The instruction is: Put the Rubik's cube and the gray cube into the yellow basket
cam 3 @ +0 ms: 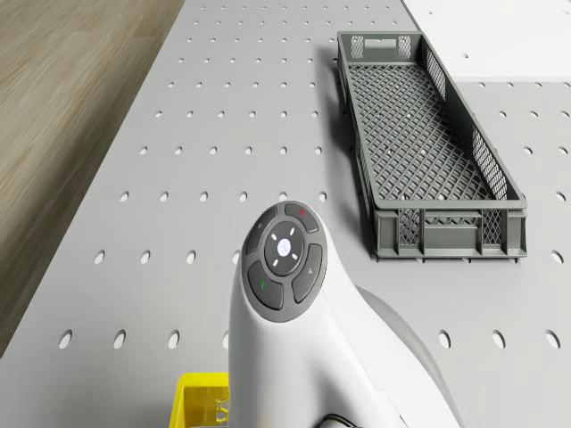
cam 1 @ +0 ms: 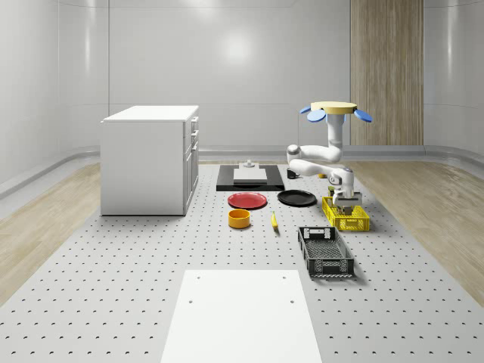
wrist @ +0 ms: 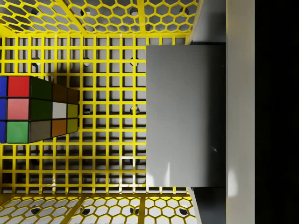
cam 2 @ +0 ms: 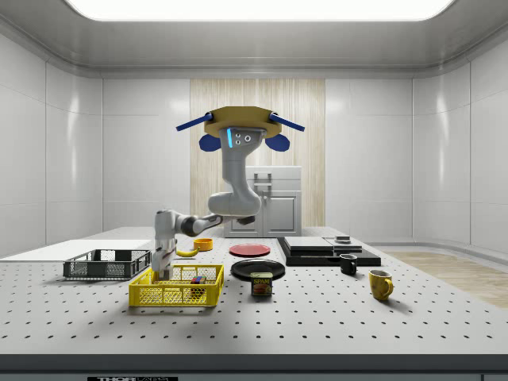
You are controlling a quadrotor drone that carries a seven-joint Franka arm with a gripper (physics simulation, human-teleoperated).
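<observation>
**Gripper and load.** The gripper (cam 1: 348,199) points straight down inside the yellow basket (cam 1: 355,224). Its two fingers are clamped on opposite faces of the one gray cube (wrist: 184,116), which hangs above the basket's mesh floor, close to one end wall.

**Task objects.** There is one Rubik's cube (wrist: 37,109). It lies on the basket floor, apart from the gray cube, with open mesh between them.

**Arm and drone.** The drone (cam 1: 334,110) hovers above the table (cam 1: 113,302), over the basket's far side. The arm (cam 2: 230,190) drops from its body, bends at an elbow and reaches towards the side view's left. The wrist then turns down into the basket.

**Surroundings.**
- One dark crate (cam 1: 325,252) lies near the basket, on its nearer side in the whole-scene view.
- One black plate (cam 1: 296,198) lies just beside the basket, with one red plate (cam 1: 247,200) beyond it.
- One can (cam 2: 262,284) stands near the basket's end at the side view's right.
- Two mugs, black (cam 2: 348,264) and yellow (cam 2: 380,284), stand well apart from the basket.
- Bare perforated table lies open at the whole-scene view's right of the basket.
</observation>
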